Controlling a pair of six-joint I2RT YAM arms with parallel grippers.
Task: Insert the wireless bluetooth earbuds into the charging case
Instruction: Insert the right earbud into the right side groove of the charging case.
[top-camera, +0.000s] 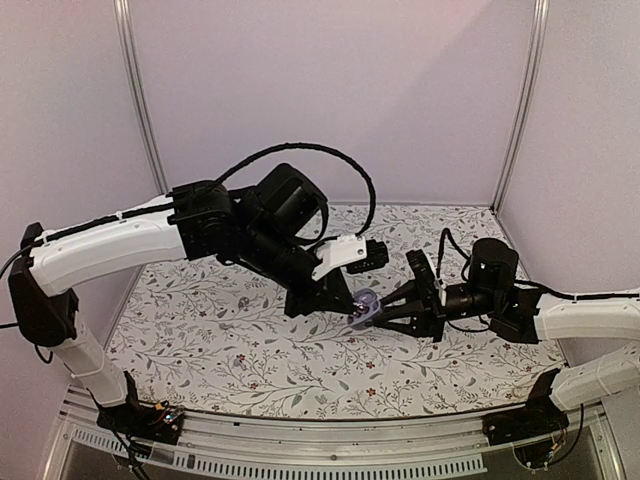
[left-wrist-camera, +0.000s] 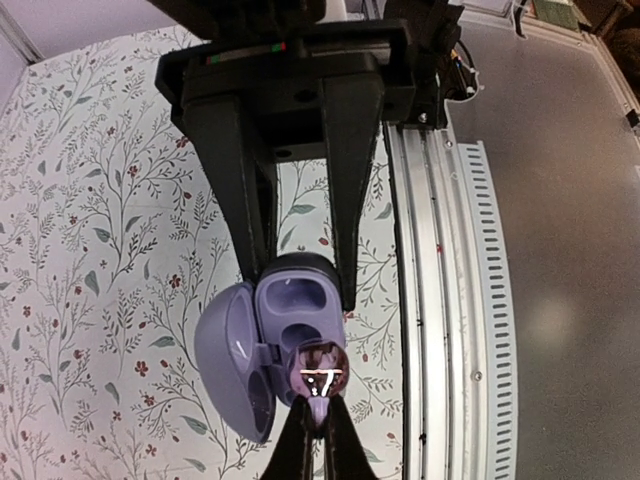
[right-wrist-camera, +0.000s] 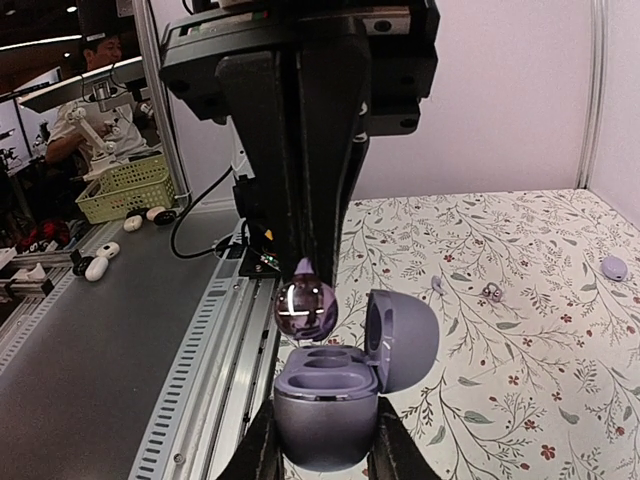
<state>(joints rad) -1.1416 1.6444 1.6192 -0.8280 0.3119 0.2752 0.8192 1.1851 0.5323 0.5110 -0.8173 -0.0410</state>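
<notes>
My right gripper (right-wrist-camera: 325, 440) is shut on the base of the lavender charging case (right-wrist-camera: 322, 400), holding it upright above the cloth with its lid (right-wrist-camera: 402, 340) swung open. Both earbud wells look empty. My left gripper (left-wrist-camera: 318, 418) is shut on one glossy earbud (left-wrist-camera: 318, 370), which hangs just above the case's open base (left-wrist-camera: 290, 310). In the right wrist view the earbud (right-wrist-camera: 305, 308) sits a little over the near well. In the top view the two grippers meet at the case (top-camera: 366, 303) mid-table. A second lavender bud (right-wrist-camera: 613, 267) lies on the cloth.
The floral cloth (top-camera: 250, 350) covers the table. Two tiny pieces (right-wrist-camera: 437, 284) (right-wrist-camera: 492, 292) lie on it beyond the case. The metal rail (left-wrist-camera: 440, 300) runs along the table's near edge. White walls enclose the back and sides.
</notes>
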